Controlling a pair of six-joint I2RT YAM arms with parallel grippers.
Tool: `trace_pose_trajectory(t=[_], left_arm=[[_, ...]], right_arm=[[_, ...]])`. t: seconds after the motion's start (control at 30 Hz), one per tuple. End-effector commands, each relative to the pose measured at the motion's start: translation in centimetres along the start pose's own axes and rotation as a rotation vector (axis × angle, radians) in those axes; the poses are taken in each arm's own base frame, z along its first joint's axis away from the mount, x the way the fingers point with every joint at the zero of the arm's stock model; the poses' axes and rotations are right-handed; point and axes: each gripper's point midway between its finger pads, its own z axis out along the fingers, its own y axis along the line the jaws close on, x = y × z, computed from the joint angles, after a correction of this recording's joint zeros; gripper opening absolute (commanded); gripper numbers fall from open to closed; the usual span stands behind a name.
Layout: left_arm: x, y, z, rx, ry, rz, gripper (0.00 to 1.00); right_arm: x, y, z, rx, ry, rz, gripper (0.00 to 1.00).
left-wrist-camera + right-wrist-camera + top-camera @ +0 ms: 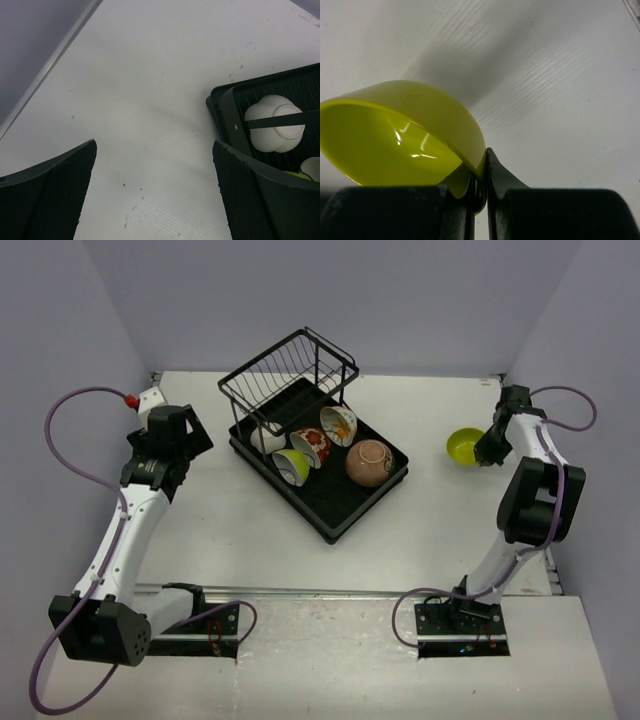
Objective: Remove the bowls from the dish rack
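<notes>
The right gripper (481, 175) is nearly closed, pinching the thin rim of a tilted lime-green bowl (410, 130) at the dish rack's (332, 536) 3 o'clock. So slight a hold may slip. The left gripper (155, 200) gapes empty at 9 o'clock; other bowls (368, 462) sit racked.

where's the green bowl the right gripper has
The green bowl is at the far right of the top view, right of the dish rack, its rim pinched in the right gripper.

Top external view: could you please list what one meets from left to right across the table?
The left gripper, white bowl, lime-green bowl in the dish rack, tan bowl, held lime-green bowl, right gripper.
</notes>
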Motion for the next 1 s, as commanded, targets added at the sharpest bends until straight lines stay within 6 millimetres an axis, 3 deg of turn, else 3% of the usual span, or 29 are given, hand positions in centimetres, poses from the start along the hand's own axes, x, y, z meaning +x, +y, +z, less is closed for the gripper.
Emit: trace_pose_trajectory(t=[0.0,0.3,0.53,0.63,0.67,0.77,0.97], left_arm=[[-2.1,-0.9,0.1,0.035,-0.055,-0.008,0.97],[-2.0,-1.5,0.5,0.053,-0.047,-0.007,0.97],[-1.3,-1.4,0.5,0.059,-0.034,0.001,0.97],[-1.3,-1.5,0.5,0.071,-0.034,-0.001,0.96],[-1.3,-1.7,0.5,0.079,-0.034,-0.002,0.96],[-1.3,-1.8,0.6,0.089,-0.032,-0.006,0.96],[-1.0,-2.8,0.4,0.154,-0.027,-0.025,0.96]], right_arm=[[-1.1,0.6,1.7,-0.066,0.016,0.072,0.0],[-1.5,-2.1,5.3,0.005,0.056,0.115,0.0],[-2.3,-2.5,5.6,0.02,0.05,0.127,0.01],[-2.2,-2.4,5.4,0.014,0.053,0.129,0.21],[-2.1,-2.5,5.2,0.009,0.049,0.125,0.33],[-2.1,-2.5,4.7,0.007,0.043,0.121,0.5],[-2.9,-1.5,1.1,-0.073,-0.034,0.125,0.52]])
